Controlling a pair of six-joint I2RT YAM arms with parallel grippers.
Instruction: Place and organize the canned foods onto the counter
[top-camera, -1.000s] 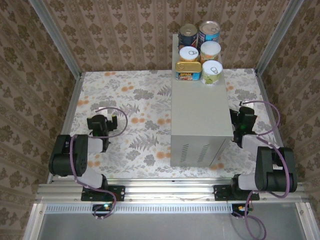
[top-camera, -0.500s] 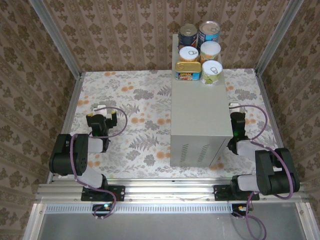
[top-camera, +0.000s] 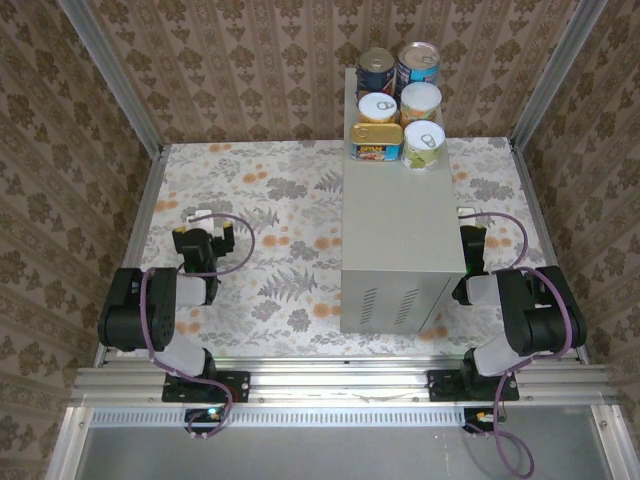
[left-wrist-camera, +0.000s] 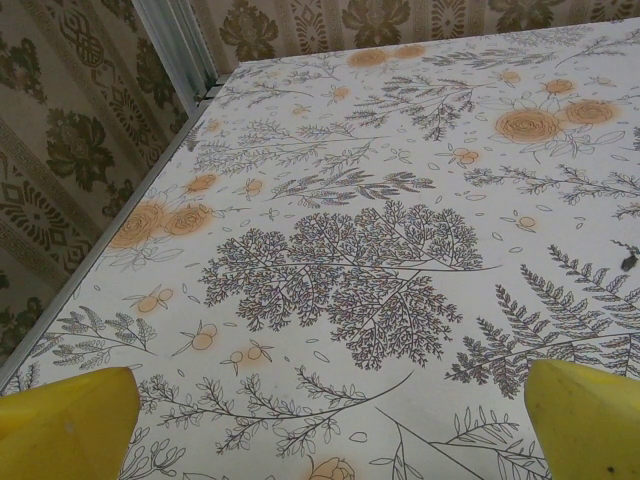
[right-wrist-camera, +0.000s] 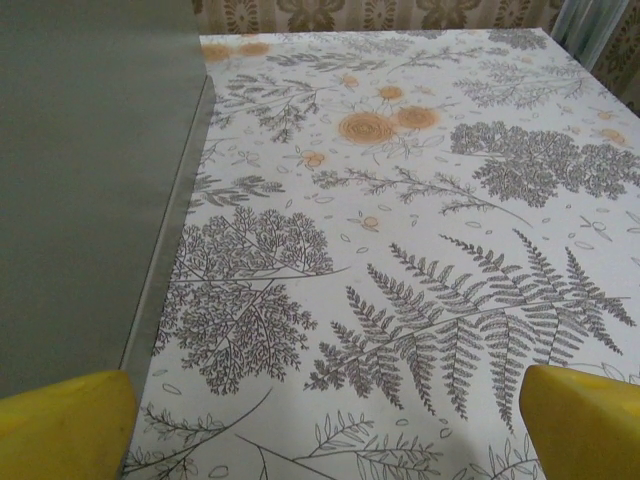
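Several canned foods stand grouped at the far end of the counter (top-camera: 400, 250), a tall light grey box. Among them are a flat gold tin (top-camera: 376, 140), a blue-labelled can (top-camera: 418, 62) and a dark can (top-camera: 376, 68). My left gripper (top-camera: 205, 232) rests low over the floral floor left of the counter. It is open, with nothing between its yellow fingertips (left-wrist-camera: 70, 420). My right gripper (top-camera: 472, 238) sits close beside the counter's right wall (right-wrist-camera: 90, 180). It is open too, and bare floor lies between its yellow fingertips (right-wrist-camera: 585, 420).
Patterned walls and aluminium posts (top-camera: 110, 75) enclose the floral floor (top-camera: 270, 200). The counter's near face has vent slots (top-camera: 392, 305). A metal rail (top-camera: 340, 380) runs along the near edge by the arm bases.
My right arm has folded in, bringing its gripper closer to the counter's right side. The left arm has barely moved. The cans stay put.
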